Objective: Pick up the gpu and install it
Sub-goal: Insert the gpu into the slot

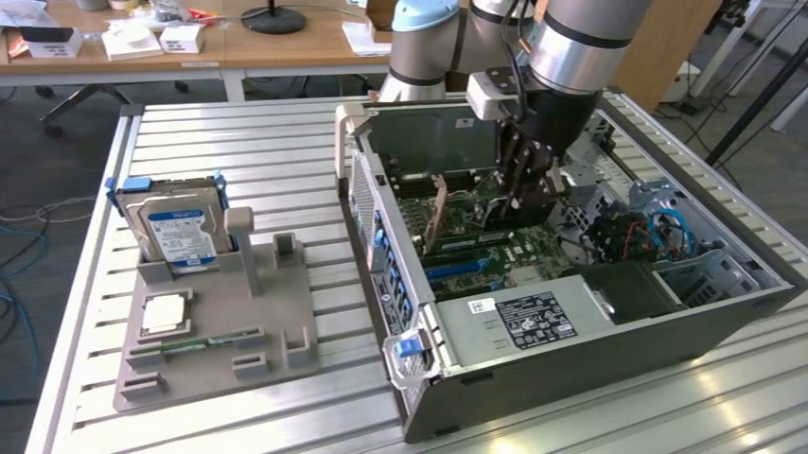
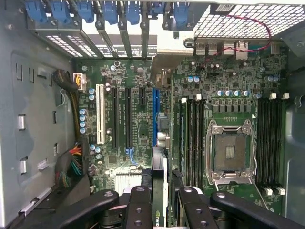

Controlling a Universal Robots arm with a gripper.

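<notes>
**Item: gpu [image 2: 162,181].** It is held edge-on inside the open computer case [image 1: 606,359], above the motherboard [image 2: 228,76]. It hangs close over the long blue slot [image 2: 156,112].

**Item: pincer [image 2: 165,192].** It is clamped on the gpu, with one dark finger [image 2: 140,205] pressed to each flat face of the card.

**Step in hand, as judged:** bringing the card to its slot; it is not yet seated.

**Handling notes for you:**
- Keep the card's plane parallel to the blue slot. From the wrist view it looks slightly to one side of the slot line, so correct sideways before you press.
- Hold it upright, because a tilt would jam one end first.
- Line the bracket end up with the row of blue-latched rear openings [image 2: 109,12].
- Push straight and evenly; the board's small capacitors stand just beside the slot.

**Not legible:**
- The fingers cover the card's contact edge.
- You cannot tell whether the card touches the slot.
- In the exterior view the arm's wrist hides the top of the card.

**Also present:** the grey holder [image 1: 215,331] on the tabletop [image 1: 240,142], with the hard drive [image 1: 181,235] standing in it, well apart from the case.
</notes>
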